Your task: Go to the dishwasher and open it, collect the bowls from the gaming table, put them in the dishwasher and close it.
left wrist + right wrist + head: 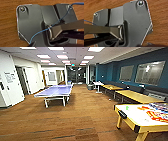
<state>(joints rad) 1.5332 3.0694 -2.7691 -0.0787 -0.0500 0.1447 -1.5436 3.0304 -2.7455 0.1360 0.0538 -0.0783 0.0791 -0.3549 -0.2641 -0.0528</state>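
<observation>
Both pincers: can't tell if they're wide or narrow, the wrist views look past dark robot plate down at brown wood-grain carpet [7, 25], and no fingers are clear enough to read. Nothing looks carried, as far as I can judge.

Further out: the gaming counter [140, 122] sits at the right edge of the head view, glossy white top, yellow rim and legs, near the robot. A small green bowl [127, 107] is on the near-left part of the top. An orange shape [143, 108] just beyond it is likely one of the orange bowls, too blurred to be sure. Flat colourful printed graphics [158, 114] cover the right side of the top.

Handling guess: the bowls are plastic, so light, stiff, not fragile, and a bit slick on a glossy surface. They may skate if nudged. I'd take them by the rim, one finger inside and one outside.

Rest of room: a blue ping-pong table [55, 91] mid-floor to the left, yellow-wood tables [136, 95] along the teal wall. I can't spot the dishwasher from here.
</observation>
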